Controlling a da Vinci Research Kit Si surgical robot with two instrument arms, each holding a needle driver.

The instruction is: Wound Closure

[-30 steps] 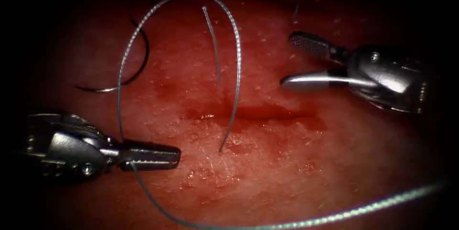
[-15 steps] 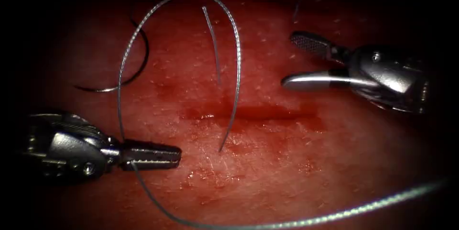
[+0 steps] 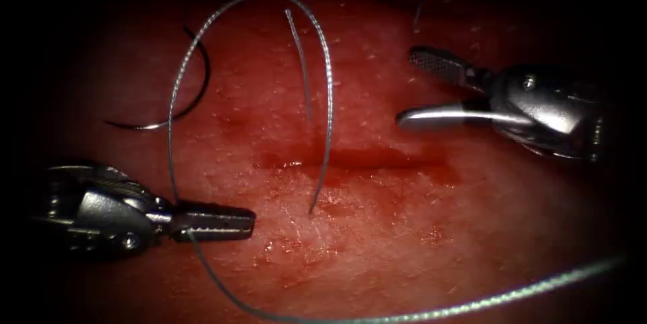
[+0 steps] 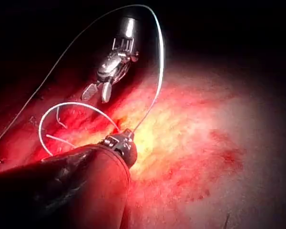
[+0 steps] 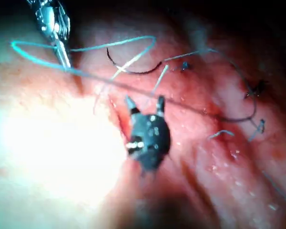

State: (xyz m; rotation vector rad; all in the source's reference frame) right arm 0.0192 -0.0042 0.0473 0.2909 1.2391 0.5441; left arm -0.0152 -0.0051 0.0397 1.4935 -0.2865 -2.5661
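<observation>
Little differs from a second ago. The left pincer (image 3: 232, 221), closed on the thread (image 3: 329, 88), sits a touch lower than before: its wrist body is nearer the lower edge of the endoscope view, while its tip is at almost the same spot below and left of the cut (image 3: 350, 158). With that shift the tall loop of thread over the tissue (image 3: 404, 230) is narrower; its right limb now runs closer in, nearer the short loose thread end (image 3: 300, 61) standing inside the loop. The right pincer (image 3: 408, 88), jaws spread, has drifted very slightly, barely measurable.
</observation>
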